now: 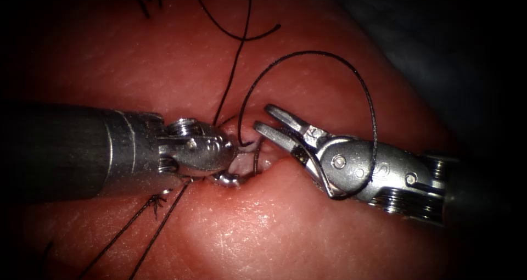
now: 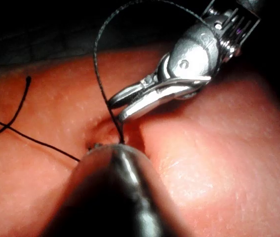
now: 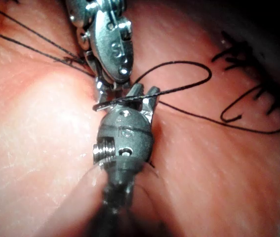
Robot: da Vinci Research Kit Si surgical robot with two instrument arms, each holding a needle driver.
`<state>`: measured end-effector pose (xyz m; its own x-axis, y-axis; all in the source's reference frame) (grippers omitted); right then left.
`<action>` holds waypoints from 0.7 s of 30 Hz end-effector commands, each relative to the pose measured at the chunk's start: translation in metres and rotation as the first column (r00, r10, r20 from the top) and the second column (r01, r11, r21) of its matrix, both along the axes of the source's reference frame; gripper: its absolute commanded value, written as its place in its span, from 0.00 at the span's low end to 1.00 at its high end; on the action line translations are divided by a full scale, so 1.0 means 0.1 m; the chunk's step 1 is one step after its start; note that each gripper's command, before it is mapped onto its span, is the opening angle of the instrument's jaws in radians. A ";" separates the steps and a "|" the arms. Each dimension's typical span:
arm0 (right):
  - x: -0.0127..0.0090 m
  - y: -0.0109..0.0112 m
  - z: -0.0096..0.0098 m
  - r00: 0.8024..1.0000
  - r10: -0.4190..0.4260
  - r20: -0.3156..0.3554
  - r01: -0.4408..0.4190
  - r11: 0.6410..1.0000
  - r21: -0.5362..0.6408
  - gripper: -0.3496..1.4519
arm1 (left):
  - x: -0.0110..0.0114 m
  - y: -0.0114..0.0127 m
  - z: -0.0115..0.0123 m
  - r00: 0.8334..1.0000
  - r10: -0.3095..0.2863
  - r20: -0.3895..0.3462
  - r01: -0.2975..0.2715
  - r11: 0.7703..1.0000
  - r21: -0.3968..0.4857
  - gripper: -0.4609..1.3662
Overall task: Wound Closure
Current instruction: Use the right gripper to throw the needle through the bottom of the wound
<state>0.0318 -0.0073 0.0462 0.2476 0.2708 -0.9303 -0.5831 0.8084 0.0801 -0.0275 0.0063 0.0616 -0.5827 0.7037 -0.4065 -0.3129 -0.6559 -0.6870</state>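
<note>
The tissue (image 1: 285,230) has its cut (image 1: 268,163) at the middle. A short grey arc of the needle (image 1: 257,162) stands in the cut, with the rest buried. My left tool (image 1: 237,167) comes in from the left with its tip down in the cut against the needle; what it holds is hidden. The black thread (image 1: 307,52) rises from that tip, arches right and drapes over my right tool (image 1: 263,118). That tool hangs just right of the cut, open and holding nothing. The left wrist view shows the right tool (image 2: 116,110) beside the thread (image 2: 96,59).
Two thread strands (image 1: 137,230) run down and left from under the left tool, past a frayed knot (image 1: 158,202). More thread (image 1: 236,49) crosses the tissue above the cut. Cut ends of thread (image 3: 238,59) lie on the tissue in the right wrist view.
</note>
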 end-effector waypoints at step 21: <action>0.007 0.020 0.008 0.994 -0.013 0.106 0.004 0.997 0.082 0.00 | -0.012 -0.045 -0.116 0.982 -0.168 0.091 0.187 0.942 -0.279 0.16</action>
